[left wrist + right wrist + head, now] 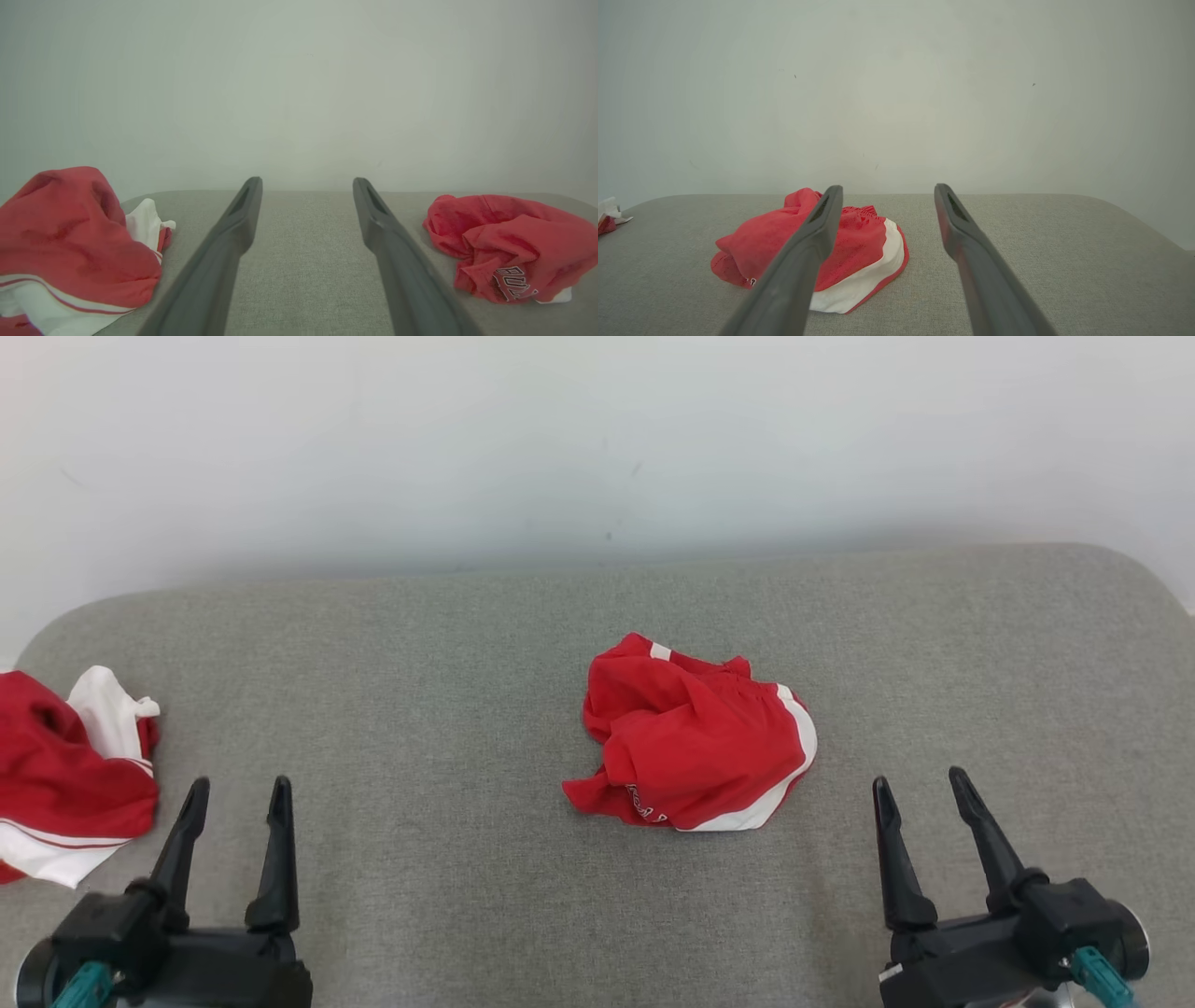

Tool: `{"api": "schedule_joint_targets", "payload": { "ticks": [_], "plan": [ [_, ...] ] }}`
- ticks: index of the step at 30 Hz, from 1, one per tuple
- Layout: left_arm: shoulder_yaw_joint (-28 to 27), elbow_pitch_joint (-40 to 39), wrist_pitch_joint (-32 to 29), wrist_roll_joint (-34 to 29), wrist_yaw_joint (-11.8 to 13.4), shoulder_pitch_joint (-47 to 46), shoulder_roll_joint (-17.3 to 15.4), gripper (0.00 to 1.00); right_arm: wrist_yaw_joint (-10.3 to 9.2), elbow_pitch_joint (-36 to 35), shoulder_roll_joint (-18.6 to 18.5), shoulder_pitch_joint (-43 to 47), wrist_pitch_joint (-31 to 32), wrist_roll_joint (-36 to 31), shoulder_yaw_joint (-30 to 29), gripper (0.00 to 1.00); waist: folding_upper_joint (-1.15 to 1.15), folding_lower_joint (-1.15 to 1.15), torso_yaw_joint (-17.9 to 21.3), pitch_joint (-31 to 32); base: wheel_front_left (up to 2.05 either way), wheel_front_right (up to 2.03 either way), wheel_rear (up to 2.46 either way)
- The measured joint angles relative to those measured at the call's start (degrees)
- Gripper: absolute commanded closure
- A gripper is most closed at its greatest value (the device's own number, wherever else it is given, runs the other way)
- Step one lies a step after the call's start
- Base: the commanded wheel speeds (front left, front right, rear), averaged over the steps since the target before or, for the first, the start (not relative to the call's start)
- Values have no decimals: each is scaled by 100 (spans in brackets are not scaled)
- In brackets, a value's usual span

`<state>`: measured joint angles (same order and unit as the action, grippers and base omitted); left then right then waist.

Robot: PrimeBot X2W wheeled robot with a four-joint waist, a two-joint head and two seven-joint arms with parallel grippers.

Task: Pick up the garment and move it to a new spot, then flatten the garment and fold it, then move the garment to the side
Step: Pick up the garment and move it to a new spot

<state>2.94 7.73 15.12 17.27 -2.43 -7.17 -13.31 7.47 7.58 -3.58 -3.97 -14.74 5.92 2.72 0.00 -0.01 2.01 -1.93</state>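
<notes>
Grey fabric desk [467, 644] against a pale wall [597, 429]. Crumpled red-and-white garment [695, 737] lies at centre, untouched. Jaws of left tool [239, 784] and right tool [919, 778] stand wide, empty, at near edge. Another, second red garment [65, 775] lies far left.

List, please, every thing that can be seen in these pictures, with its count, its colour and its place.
crumpled garment: one, red with white trim, middle of the surface, between the two grippers and apart from both.
second garment: one, red and white, bunched at the left edge of the surface, partly cut off in the head view.
padded surface: one, grey fabric, under both garments.
wall: one, pale, behind the surface.
left gripper: one, dark fingers, lower left of the head view, open, holding nothing.
right gripper: one, dark fingers, lower right of the head view, open, holding nothing.
</notes>
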Motion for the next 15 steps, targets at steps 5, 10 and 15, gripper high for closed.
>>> {"api": "schedule_joint_targets", "payload": {
  "ticks": [5,10,15],
  "plan": [
    [-129,-153,0,-3,37,352,89,0,0,105,-1,105,-15,-3,-9,0,0,0,-59,67,0,0,0],
    [-183,-205,0,-88,40,592,204,0,0,267,-38,162,-19,2,35,0,0,0,-86,99,0,0,0],
    [-254,-265,0,-157,47,775,354,0,0,385,-57,175,-20,7,78,0,0,0,-93,127,0,0,0]
  ]
}}
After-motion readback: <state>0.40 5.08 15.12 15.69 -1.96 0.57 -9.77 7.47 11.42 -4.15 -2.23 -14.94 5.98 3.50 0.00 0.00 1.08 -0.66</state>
